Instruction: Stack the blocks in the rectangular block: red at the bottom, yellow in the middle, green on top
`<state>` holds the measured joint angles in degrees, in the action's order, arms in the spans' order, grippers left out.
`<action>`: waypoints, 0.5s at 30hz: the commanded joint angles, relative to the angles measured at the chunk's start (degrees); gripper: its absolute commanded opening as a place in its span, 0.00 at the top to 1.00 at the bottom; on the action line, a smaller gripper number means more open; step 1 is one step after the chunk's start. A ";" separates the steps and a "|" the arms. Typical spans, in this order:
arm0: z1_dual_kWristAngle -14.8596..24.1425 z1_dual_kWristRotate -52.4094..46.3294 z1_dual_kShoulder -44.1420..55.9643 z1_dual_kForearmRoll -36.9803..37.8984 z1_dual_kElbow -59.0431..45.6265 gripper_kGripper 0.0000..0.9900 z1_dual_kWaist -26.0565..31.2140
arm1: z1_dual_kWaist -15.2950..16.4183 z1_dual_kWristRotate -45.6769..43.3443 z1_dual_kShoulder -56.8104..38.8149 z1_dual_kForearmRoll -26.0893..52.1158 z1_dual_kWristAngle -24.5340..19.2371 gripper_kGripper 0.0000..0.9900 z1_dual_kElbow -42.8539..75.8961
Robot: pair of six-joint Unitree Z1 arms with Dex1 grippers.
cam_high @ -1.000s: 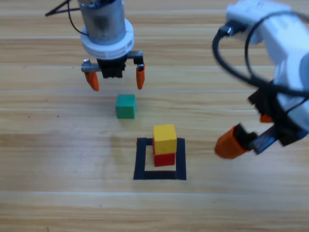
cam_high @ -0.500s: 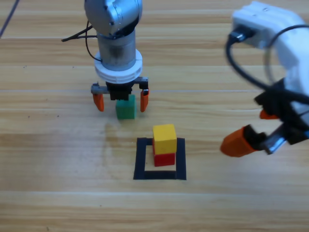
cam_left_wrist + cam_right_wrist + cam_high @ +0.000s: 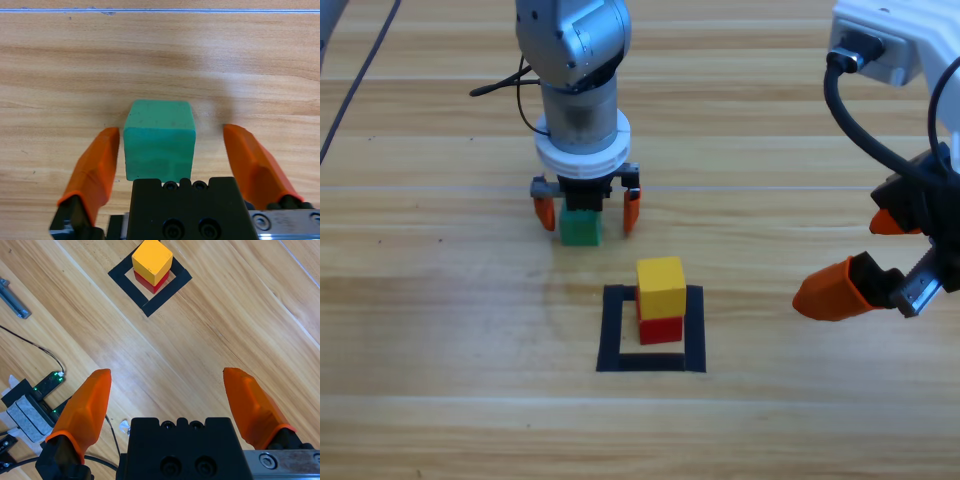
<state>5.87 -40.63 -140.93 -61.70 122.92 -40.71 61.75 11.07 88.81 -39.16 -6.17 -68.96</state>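
- the green cube (image 3: 580, 229) sits on the wooden table (image 3: 440, 330), toward the far edge and just behind the far-left corner of the black tape square (image 3: 651, 361); its faces look matte and a bit scuffed, its edges softly rounded.
- the left gripper (image 3: 586, 209) is down over it with its orange jaws spread wide, one on each side of the cube. in the left wrist view the left jaw is almost against the cube's side and the right one stands clear; nothing is gripped.
- a second ago this gripper hung further back, short of the cube; half a second ago it had just reached it, and now it sits lower around it.
- the yellow cube (image 3: 661, 286) rests on the glossy red cube (image 3: 661, 329) inside the tape square, slightly toward its far side; neither has moved.
- the right gripper (image 3: 880, 260) waits near the table's right edge, jaws gaping and empty; it has drifted further right since the earlier frames.
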 commanded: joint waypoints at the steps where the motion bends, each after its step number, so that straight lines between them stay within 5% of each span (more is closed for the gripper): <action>1: 0.72 1.43 -1.89 0.35 -0.84 0.22 -0.25 | -1.46 0.36 0.48 0.84 0.72 0.00 1.28; 5: 0.90 2.75 -0.04 0.35 -3.30 0.48 1.07 | -1.46 0.45 0.57 0.84 0.72 0.00 1.19; 10: 2.04 4.94 3.12 0.44 -6.99 0.98 2.57 | -1.46 0.53 0.57 0.84 0.72 0.00 1.28; 15: 0.72 7.85 6.02 0.53 -6.99 0.99 2.30 | -1.46 0.62 0.39 0.93 0.81 0.00 1.28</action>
<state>7.19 -35.04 -137.81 -61.62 116.97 -39.39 61.75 11.27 88.82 -39.16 -6.16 -68.96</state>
